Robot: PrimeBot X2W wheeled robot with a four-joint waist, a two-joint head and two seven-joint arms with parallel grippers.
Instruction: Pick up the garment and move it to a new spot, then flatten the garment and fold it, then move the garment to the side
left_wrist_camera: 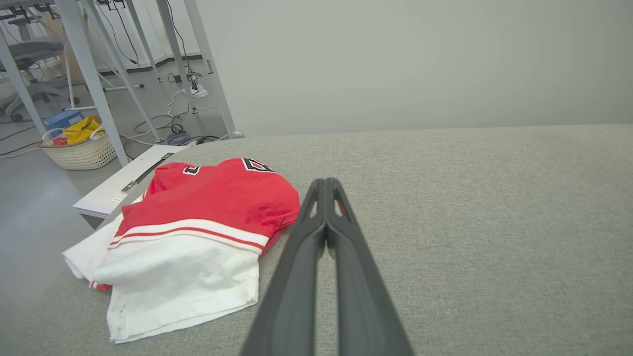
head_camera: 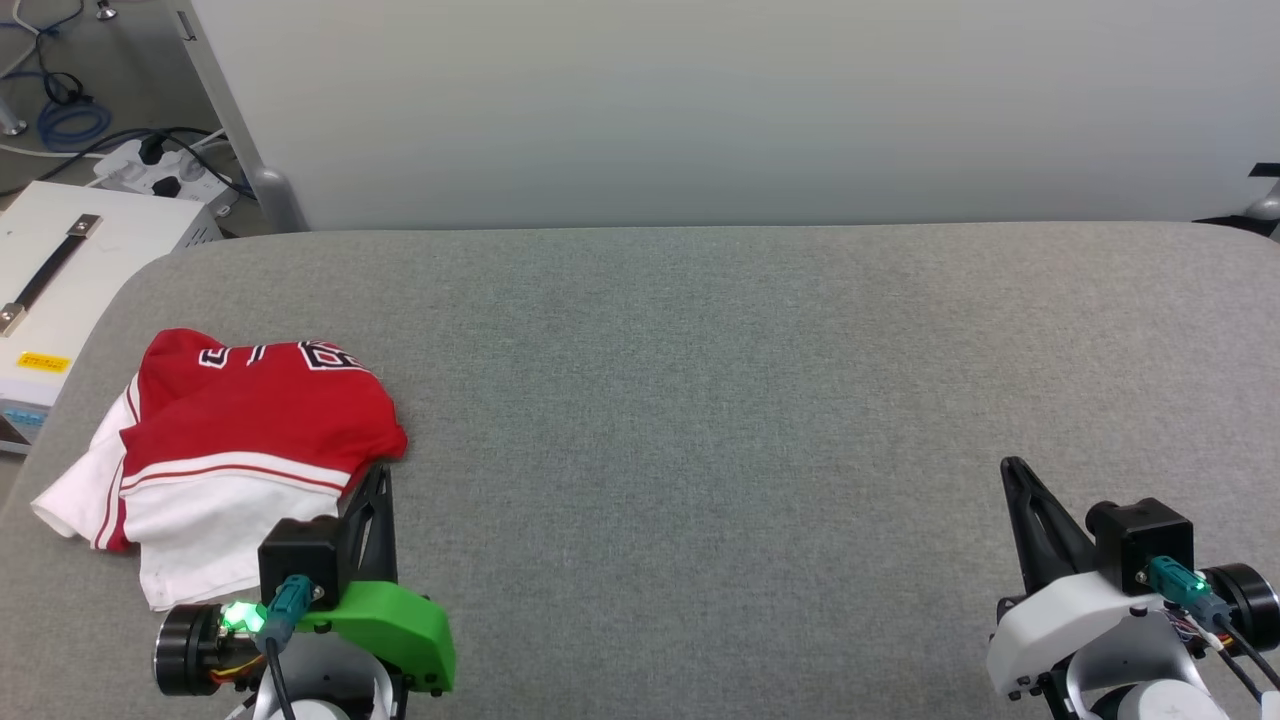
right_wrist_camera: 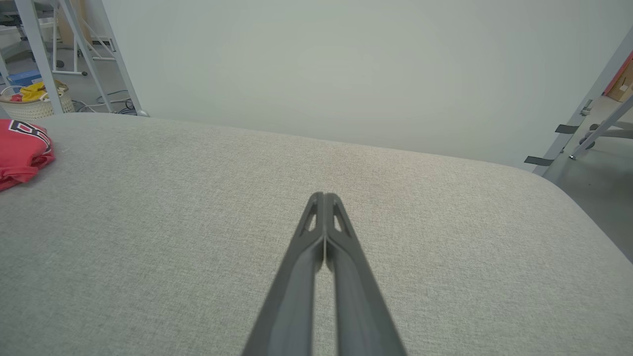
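Garment (head_camera: 250, 430): is seen bunched at the left edge of the worktop (head_camera: 700, 400), near the rim.
Left tool (head_camera: 378, 475): is held together, empty, just beside the red hem.
Right tool (head_camera: 1012, 470): is held together, empty, well apart from the cloth.
Risk: the cloth may be shoved over the rim if it is approached with the tips unopened.
Risk: if only one layer is pinched, the bundle is likely dragged.

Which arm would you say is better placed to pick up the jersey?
Left: the left jaws, shut, lie right beside the red jersey; the right jaws sit far across the table.
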